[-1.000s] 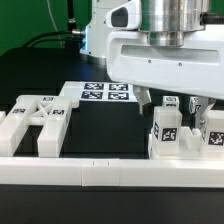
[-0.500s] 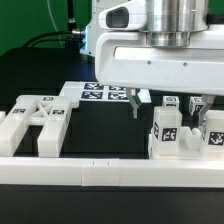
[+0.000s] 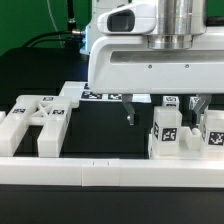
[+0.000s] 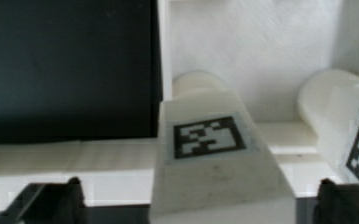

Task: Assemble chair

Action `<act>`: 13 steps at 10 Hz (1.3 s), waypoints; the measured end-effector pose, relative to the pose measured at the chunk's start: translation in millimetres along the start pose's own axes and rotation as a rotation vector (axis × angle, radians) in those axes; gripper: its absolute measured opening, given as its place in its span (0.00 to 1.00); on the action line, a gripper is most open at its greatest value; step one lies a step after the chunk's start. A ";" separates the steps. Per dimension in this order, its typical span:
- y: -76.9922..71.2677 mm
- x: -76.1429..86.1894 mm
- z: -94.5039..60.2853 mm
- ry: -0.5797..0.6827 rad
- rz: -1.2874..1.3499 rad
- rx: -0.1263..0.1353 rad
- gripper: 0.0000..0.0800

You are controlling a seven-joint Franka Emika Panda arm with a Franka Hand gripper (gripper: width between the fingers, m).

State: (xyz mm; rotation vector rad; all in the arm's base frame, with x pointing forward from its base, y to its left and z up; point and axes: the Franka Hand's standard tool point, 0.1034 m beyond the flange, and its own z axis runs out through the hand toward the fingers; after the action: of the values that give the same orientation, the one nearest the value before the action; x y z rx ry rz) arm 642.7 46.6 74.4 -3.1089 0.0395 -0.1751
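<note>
Nearest, we are seeing a smooth white rail (image 3: 100,172); behind it a blocky white frame (image 3: 38,122) at the exterior view's left, square tagged posts (image 3: 165,134) at its right. Over one post our gripper (image 3: 163,116) is hanging wide open, empty.

Parts at either end of the bench, arm over the right-hand group.

On the bench (image 3: 100,130) the frame (image 3: 35,120) lies at the exterior view's left. The posts (image 3: 165,132) stand upright in a cluster at its right, well apart from the frame, with bare bench between. The marker board (image 3: 98,96) lies flat behind that gap, partly hidden by the arm (image 3: 150,60). A rail (image 3: 110,172) runs across in front of everything. The jaws hang over the cluster. In the wrist view the nearest post (image 4: 202,150) stands between the two fingers (image 4: 51,200), touching neither, with another post (image 4: 345,105) just beside it.
</note>
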 end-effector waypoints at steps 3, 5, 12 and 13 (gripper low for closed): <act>0.3 0.0 0.0 0.000 0.030 0.000 0.45; 0.2 0.0 0.0 0.000 0.053 0.001 0.36; -2.2 -4.9 1.6 -0.007 0.689 0.008 0.36; -1.2 -5.3 1.7 -0.012 0.842 0.017 0.36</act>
State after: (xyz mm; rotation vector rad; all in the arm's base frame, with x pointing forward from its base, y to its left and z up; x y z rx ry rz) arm 637.6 48.0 72.2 -2.7695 1.2800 -0.1228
